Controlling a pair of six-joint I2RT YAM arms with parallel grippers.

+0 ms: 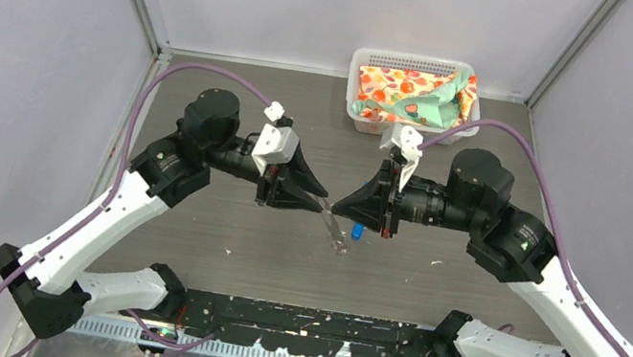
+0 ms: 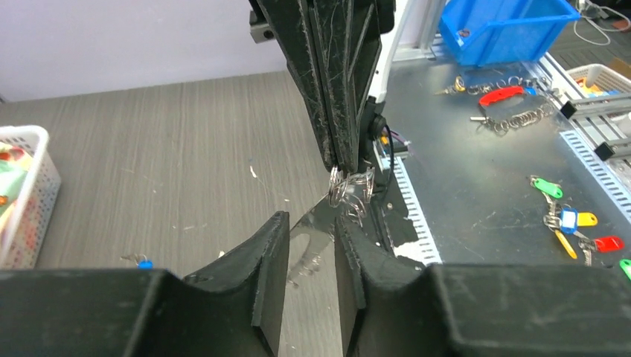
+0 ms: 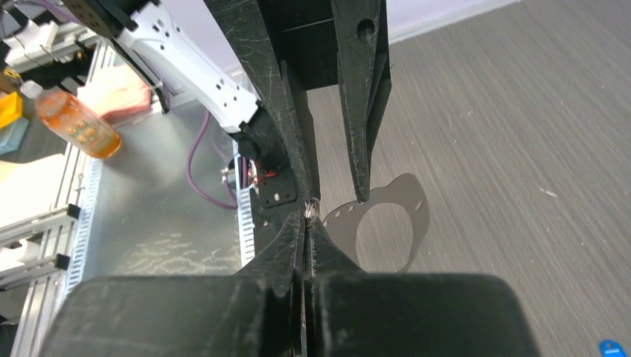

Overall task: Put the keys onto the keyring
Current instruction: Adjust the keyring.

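Observation:
The keyring (image 1: 335,230) shows as a flat, see-through grey loop with a wide oval opening and small holes along its edge (image 3: 394,201). My left gripper (image 1: 322,201) has its narrow end between its open fingers (image 2: 311,219), not yet gripped. My right gripper (image 1: 335,211) faces it tip to tip and is shut on a small silver ring (image 3: 311,209) at the keyring's end. One blue-headed key (image 1: 356,234) lies on the table below the right gripper. It also shows in the left wrist view (image 2: 143,262). The second key is hidden.
A white plastic basket (image 1: 367,56) with patterned cloth (image 1: 413,98) stands at the back of the table. Beyond the near edge are a metal bench with a blue bin (image 2: 506,30), coloured key tags (image 2: 573,223) and an orange bottle (image 3: 74,123).

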